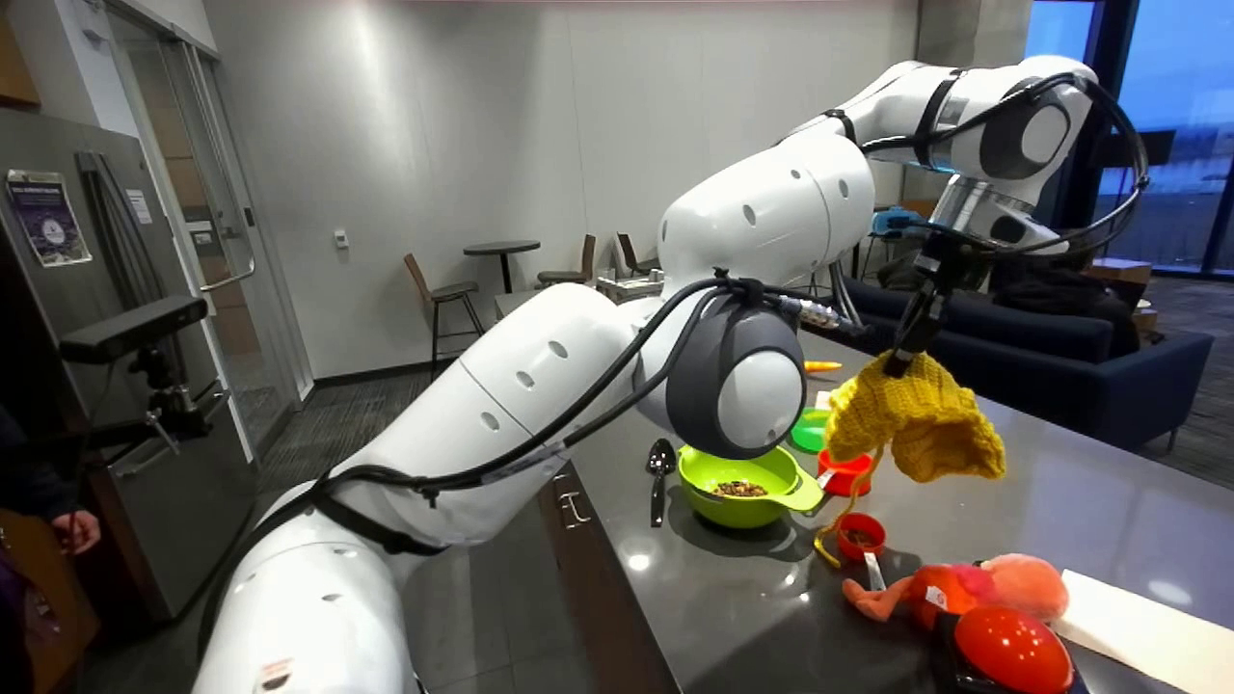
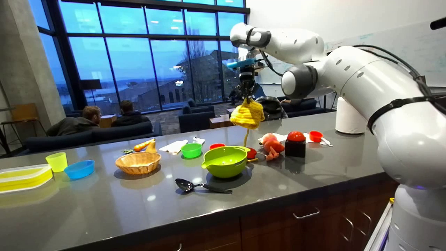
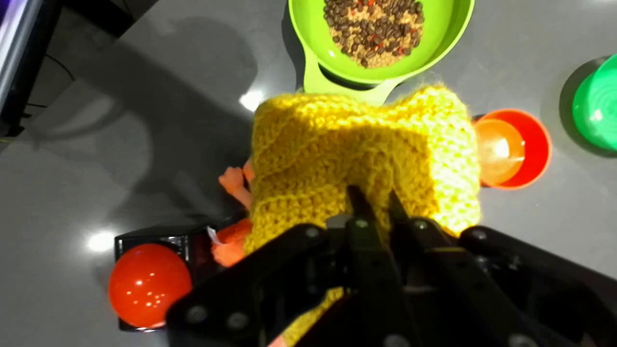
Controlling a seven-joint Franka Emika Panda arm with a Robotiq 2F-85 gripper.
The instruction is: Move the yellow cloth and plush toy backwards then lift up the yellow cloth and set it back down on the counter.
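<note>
The yellow knitted cloth (image 1: 940,414) hangs in the air above the counter (image 1: 1138,501). A yellow strand trails from it down towards the counter. My gripper (image 1: 898,364) is shut on the top of the cloth, which also shows held in an exterior view (image 2: 248,115). In the wrist view the cloth (image 3: 313,154) is pinched between the two black fingertips (image 3: 376,200). The pink-orange plush toy (image 1: 1024,583) lies on the counter, and it also shows in an exterior view (image 2: 273,143). In the wrist view the toy (image 3: 231,246) is mostly hidden beneath the cloth.
A lime bowl (image 2: 226,170) holding beans and grains stands near the cloth. A red dome button on a black base (image 2: 295,148) stands by the toy. Around are a red cup (image 1: 861,540), a green cup (image 2: 191,150), a black spoon (image 2: 204,187) and a wicker basket (image 2: 137,169).
</note>
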